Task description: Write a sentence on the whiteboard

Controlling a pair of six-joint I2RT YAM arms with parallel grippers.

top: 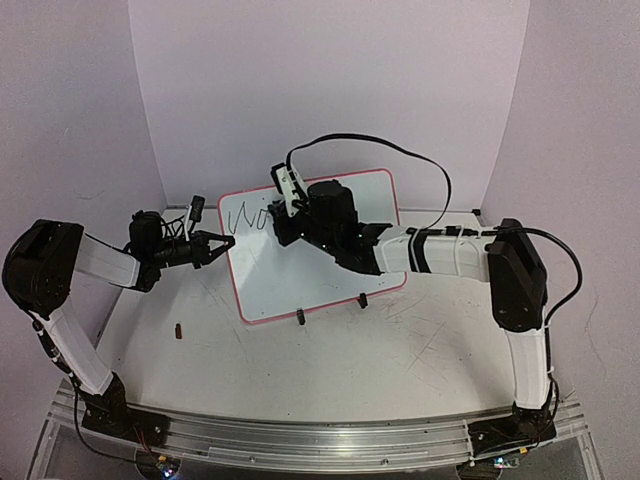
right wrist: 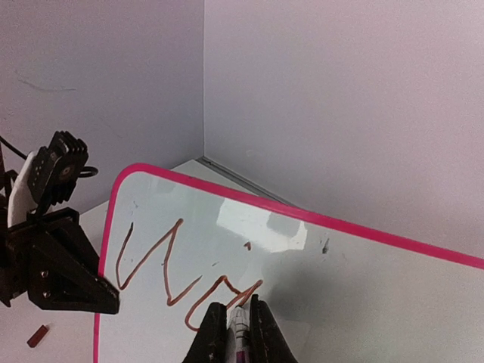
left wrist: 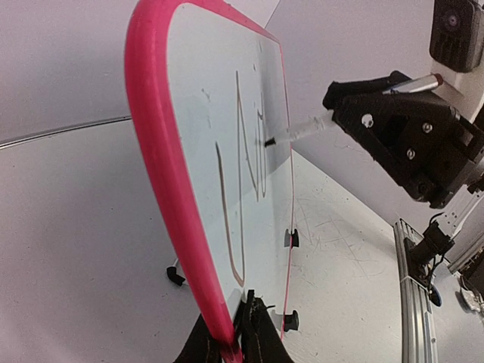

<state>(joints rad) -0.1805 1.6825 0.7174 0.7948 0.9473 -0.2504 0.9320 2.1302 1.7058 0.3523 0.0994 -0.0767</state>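
Your whiteboard (top: 300, 270) is standing on the tabletop (top: 400, 350) in the middle of the top view. It is leaning back on its two black clip feet (top: 362, 299), with its pink frame turned slightly so the left corner sits lower in the frame.

Your left gripper (top: 222, 243) is reaching in from the left of that view. In its own wrist view, the jaws are clenching the pink frame at the bottom of the picture, pinching the board's edge between them.

Your right gripper (top: 283, 222) is coming in from the right, over the upper part of the board. It is grasping a marker (left wrist: 302, 130) tightly between its fingers, and the marker's dark tip is touching the white surface.

The sentence (right wrist: 162, 265) is showing just its opening strokes in the board's upper left corner. These are a tall W-like zigzag and a smaller looping letter, ending right at the marker tip.

A small reddish-brown piece (top: 177, 331) is lying on the table at the lower left, apart from the board.
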